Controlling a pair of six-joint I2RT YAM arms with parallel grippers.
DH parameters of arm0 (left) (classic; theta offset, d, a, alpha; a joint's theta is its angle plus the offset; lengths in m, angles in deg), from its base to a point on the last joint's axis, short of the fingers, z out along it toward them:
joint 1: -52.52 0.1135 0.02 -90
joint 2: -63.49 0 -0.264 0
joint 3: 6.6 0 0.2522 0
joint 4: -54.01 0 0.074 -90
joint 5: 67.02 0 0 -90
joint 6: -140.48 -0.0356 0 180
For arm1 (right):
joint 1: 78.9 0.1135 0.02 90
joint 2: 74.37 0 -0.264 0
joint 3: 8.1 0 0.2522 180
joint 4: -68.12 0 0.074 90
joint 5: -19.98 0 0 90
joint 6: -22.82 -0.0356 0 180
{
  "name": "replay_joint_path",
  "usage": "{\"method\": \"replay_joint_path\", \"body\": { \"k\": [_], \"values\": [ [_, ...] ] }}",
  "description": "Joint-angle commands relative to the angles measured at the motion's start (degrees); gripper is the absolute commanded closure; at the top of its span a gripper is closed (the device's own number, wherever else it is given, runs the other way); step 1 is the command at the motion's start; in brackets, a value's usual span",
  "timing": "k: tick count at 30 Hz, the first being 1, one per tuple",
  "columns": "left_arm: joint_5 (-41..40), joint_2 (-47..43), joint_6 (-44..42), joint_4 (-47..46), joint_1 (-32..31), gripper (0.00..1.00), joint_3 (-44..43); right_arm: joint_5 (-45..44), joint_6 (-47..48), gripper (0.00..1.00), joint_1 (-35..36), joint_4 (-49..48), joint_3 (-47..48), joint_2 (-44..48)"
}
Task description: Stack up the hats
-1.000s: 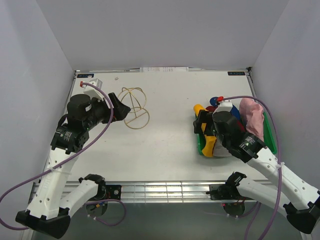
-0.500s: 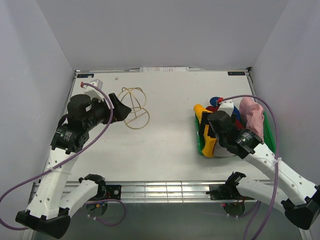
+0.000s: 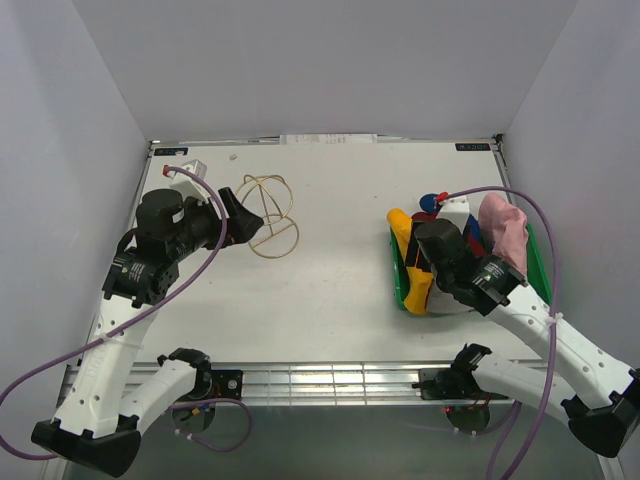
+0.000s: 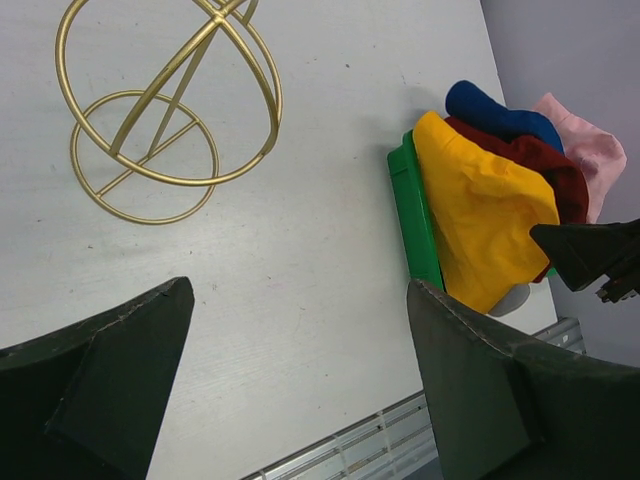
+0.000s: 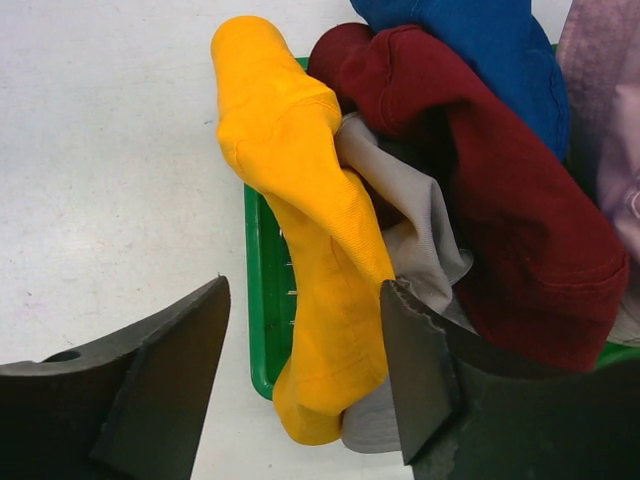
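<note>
Right wrist: I see my right gripper (image 5: 305, 288) parted astride the yellow hat (image 5: 280, 150); my left gripper (image 4: 300, 288) gapes wide.

one yellow hat (image 5: 300, 250), one grey hat (image 5: 410, 215), one dark red hat (image 5: 490, 190), one blue hat (image 5: 480, 50), one pink hat (image 5: 600, 70): five in all. one green tray (image 5: 262, 300). one gold wire stand (image 4: 165, 88). two grippers: left gripper (image 4: 300, 290), right gripper (image 5: 305, 290). one worktop (image 3: 340, 200).
</note>
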Motion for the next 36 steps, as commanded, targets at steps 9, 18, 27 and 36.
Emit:
{"method": "replay_joint_path", "body": {
  "k": [9,18,27,36],
  "values": [
    [1.3,0.3,0.0,0.4,-0.1,0.02,-0.1,-1.4,0.8,0.41,-1.4,-1.6,-0.6,-4.0],
    [1.7,1.0,0.5,0.6,-0.2,0.02,0.0,-3.1,3.4,0.38,-1.7,-1.6,1.8,-2.2],
    [2.6,1.8,0.7,0.3,-0.2,0.02,0.0,-2.6,3.8,0.38,-2.5,-2.0,0.0,-3.6],
    [3.0,1.6,1.1,0.3,-0.1,0.02,0.7,-3.3,5.0,0.48,-3.0,-2.9,-0.7,-6.2]
  ]
}}
